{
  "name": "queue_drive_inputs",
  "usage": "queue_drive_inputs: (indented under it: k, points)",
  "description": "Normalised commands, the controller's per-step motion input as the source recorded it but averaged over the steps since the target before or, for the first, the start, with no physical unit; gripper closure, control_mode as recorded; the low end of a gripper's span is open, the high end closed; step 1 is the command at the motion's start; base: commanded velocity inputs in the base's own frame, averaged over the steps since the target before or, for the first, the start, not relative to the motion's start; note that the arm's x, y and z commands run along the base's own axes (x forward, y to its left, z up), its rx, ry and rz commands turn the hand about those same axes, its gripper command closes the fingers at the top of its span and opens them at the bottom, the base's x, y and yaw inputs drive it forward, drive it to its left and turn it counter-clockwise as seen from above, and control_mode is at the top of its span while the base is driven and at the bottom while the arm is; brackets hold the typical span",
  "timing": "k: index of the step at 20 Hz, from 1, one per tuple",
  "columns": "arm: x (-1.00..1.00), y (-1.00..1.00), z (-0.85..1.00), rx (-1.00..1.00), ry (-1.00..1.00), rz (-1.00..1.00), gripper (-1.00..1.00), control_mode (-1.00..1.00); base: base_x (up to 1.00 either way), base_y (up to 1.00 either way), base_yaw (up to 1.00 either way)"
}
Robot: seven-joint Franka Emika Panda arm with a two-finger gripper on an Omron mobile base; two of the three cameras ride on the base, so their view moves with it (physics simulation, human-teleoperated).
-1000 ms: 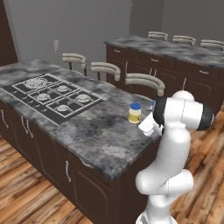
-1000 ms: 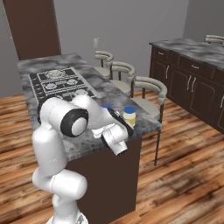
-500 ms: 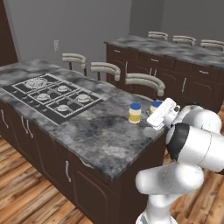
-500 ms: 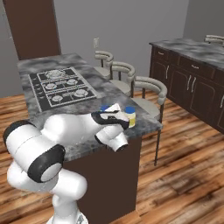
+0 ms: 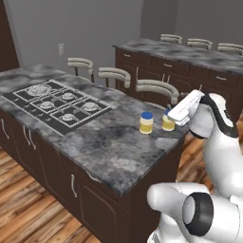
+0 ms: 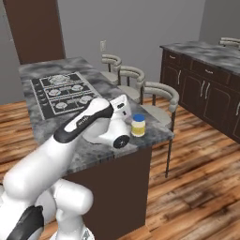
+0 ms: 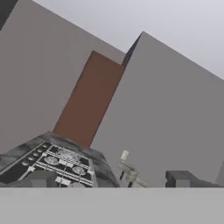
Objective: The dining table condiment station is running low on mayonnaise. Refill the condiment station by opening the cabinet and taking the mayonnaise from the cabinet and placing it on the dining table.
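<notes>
Two cream-yellow mayonnaise jars with blue lids stand upright near the right end of the dining table (image 5: 109,147), a dark marbled island with a gas hob (image 5: 54,103). The left jar (image 5: 146,123) stands free. The right jar (image 5: 167,122) is partly covered by my white hand (image 5: 186,105), which hovers just over and beside it. From the right base view one jar (image 6: 138,125) shows next to the hand (image 6: 120,106); the arm hides the other. My gripper (image 7: 111,180) is open, fingertips (image 7: 41,178) wide apart with nothing between them. The cabinet is out of view.
Three bar stools (image 5: 154,88) line the island's far side. A second dark counter (image 5: 190,59) with drawer units runs behind at the right. A tall brown panel (image 6: 37,28) stands against the grey wall. Wooden floor surrounds the island.
The second jar now shows more clearly on the island beside the first. The arm has swung its elbow round, and the hand has risen and tilted up off the jar.
</notes>
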Motion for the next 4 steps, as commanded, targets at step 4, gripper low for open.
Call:
queue_drive_inputs:
  k: [4]
  points:
    - [-0.99, 0.16, 0.71, -0.03, 0.11, -0.10, -1.00, -1.00, 0.00, 0.00, 0.00]
